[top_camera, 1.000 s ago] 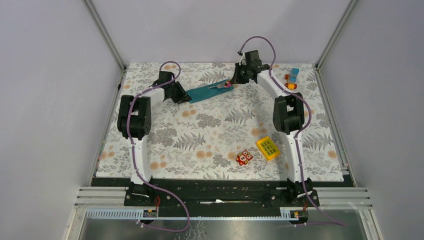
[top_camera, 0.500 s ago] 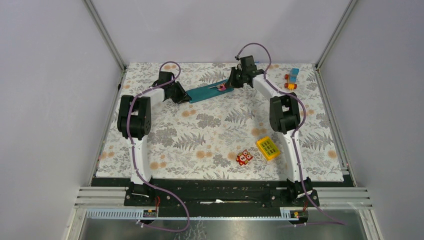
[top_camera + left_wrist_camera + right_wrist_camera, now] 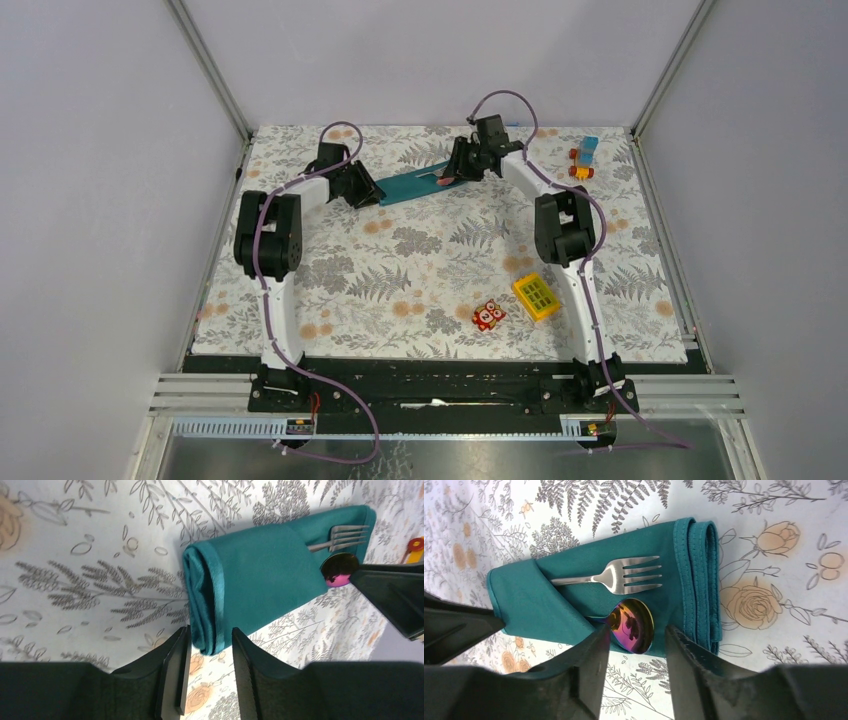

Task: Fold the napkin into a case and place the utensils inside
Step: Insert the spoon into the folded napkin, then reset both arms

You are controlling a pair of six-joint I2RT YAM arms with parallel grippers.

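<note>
Napkin case (image 3: 410,185) lay folded at the table's (image 3: 420,270) far side, fork (image 3: 624,576) and spoon (image 3: 631,625) tucked inside. Both jaws had just parted: the right end effector (image 3: 638,632) released the spoon, the left end effector (image 3: 210,637) slackened around the case's end. Packing looked finished.

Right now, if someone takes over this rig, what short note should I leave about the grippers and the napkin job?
Left gripper: open, jaws either side of one end of the folded napkin.
Right gripper: open, jaws either side of the bowl of the spoon.
Done: napkin folded into a case; fork and spoon handles are tucked in its pocket, heads out.
Left: probably only to draw both arms back without dragging the cloth.
</note>
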